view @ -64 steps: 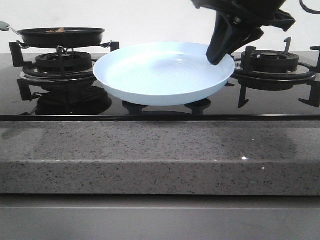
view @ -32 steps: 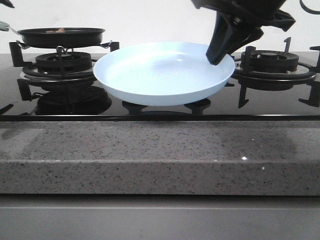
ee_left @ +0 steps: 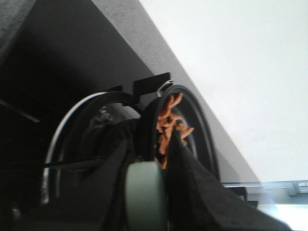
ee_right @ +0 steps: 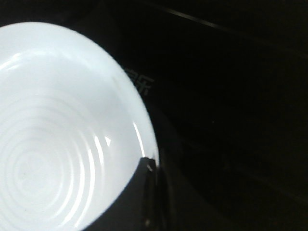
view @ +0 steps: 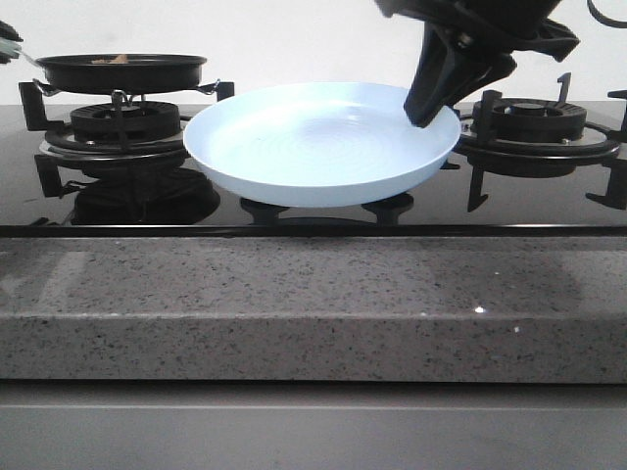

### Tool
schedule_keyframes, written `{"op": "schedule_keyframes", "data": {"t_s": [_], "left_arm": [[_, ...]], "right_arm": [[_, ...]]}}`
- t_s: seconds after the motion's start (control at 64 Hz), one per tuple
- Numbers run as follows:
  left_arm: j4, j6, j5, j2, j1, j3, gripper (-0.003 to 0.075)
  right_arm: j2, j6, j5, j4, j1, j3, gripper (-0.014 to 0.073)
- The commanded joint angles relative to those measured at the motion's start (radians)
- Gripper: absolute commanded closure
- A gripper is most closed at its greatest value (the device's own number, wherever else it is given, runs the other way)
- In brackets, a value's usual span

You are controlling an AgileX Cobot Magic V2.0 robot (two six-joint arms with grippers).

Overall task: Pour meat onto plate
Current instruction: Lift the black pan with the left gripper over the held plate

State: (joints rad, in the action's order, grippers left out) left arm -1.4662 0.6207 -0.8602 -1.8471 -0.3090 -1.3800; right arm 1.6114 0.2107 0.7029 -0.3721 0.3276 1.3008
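The pale blue plate [view: 313, 147] sits between the two burners, and my right gripper [view: 423, 113] is shut on its right rim. The right wrist view shows the plate [ee_right: 57, 144] bare, with the right gripper [ee_right: 151, 166] pinching the rim. A black frying pan [view: 122, 70] rests on the left burner, and a little reddish-brown meat [view: 116, 59] shows over its edge. At the far left edge my left gripper [view: 6, 39] is at the pan's handle. The left wrist view shows the left gripper [ee_left: 147, 159] shut on the grey-green handle [ee_left: 144, 192], with the meat [ee_left: 168, 127] heaped in the pan [ee_left: 197, 125].
Black burner grates stand on the glossy black hob, one under the pan [view: 118, 122] and one at the right [view: 534, 122]. A speckled grey stone counter edge [view: 313, 304] runs along the front. A white wall lies behind.
My left gripper has come down at the far left onto the pan handle. The plate, pan and right gripper have not moved.
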Motion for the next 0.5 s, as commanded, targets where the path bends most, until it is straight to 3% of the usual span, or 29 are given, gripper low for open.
{"op": "schedule_keyframes", "data": {"t_s": [0.0, 0.125, 0.484], "left_arm": [[-0.038, 0.005, -0.016, 0.050, 0.006, -0.030, 0.0685], [-0.044, 0.005, -0.027, 0.052, 0.006, -0.030, 0.0738], [-0.187, 0.083, -0.102, 0.127, 0.006, -0.030, 0.0741]], "right_arm": [[-0.037, 0.009, -0.043, -0.014, 0.000, 0.023, 0.0661], [-0.037, 0.009, -0.043, -0.014, 0.000, 0.023, 0.0661], [-0.037, 0.009, -0.043, -0.014, 0.000, 0.023, 0.0661]]}}
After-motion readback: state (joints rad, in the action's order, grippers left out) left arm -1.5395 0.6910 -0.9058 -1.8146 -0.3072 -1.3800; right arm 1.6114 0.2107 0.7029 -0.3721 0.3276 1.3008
